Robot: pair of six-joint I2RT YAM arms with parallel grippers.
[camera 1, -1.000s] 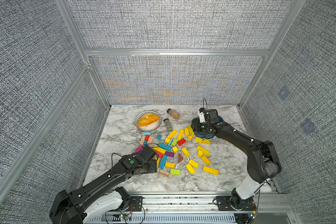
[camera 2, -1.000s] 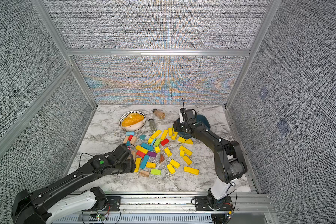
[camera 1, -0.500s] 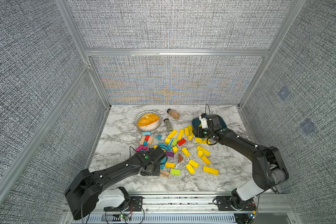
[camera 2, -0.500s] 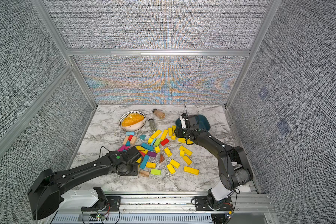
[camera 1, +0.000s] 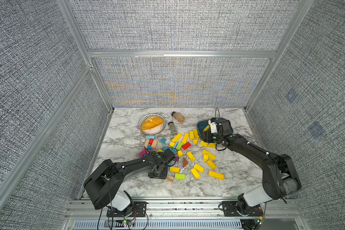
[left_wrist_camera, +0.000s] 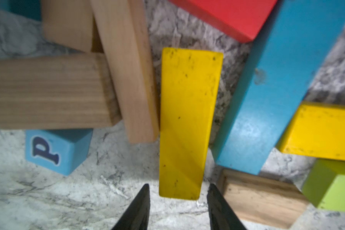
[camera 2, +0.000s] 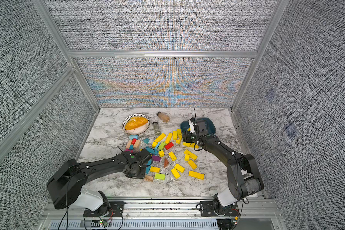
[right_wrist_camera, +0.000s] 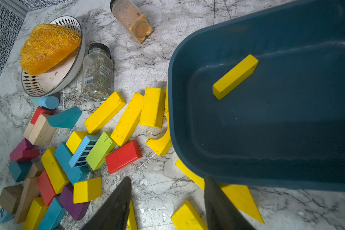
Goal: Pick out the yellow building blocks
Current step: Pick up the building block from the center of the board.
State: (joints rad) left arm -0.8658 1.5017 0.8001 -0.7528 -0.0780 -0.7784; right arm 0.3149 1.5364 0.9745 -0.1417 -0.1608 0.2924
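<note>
Several yellow building blocks (camera 1: 191, 156) lie scattered over the marble table in both top views. In the left wrist view one yellow bar (left_wrist_camera: 187, 119) lies flat, and my left gripper (left_wrist_camera: 178, 186) straddles its near end. The gripper is open, with a thin gap on each side of the bar. Another yellow block (left_wrist_camera: 323, 131) lies beside a blue bar (left_wrist_camera: 267, 89). My right gripper (right_wrist_camera: 167, 178) hangs open and empty over bare marble by the dark blue bin (right_wrist_camera: 171, 99). A single yellow bar (right_wrist_camera: 235, 76) lies inside the bin.
Tan blocks (left_wrist_camera: 48, 89) press against the straddled bar's side, with a blue "P" cube (left_wrist_camera: 56, 149) nearby. Red (camera 1: 186, 145) and lime-green blocks (camera 1: 179, 176) sit in the pile. A bowl (camera 1: 140, 124) of bread and two spice jars (camera 1: 172, 128) stand at the back. Mesh walls enclose the table.
My left arm has swung right into the block pile and its jaws have narrowed around the yellow bar. My right gripper has come forward from over the bin to its front edge.
</note>
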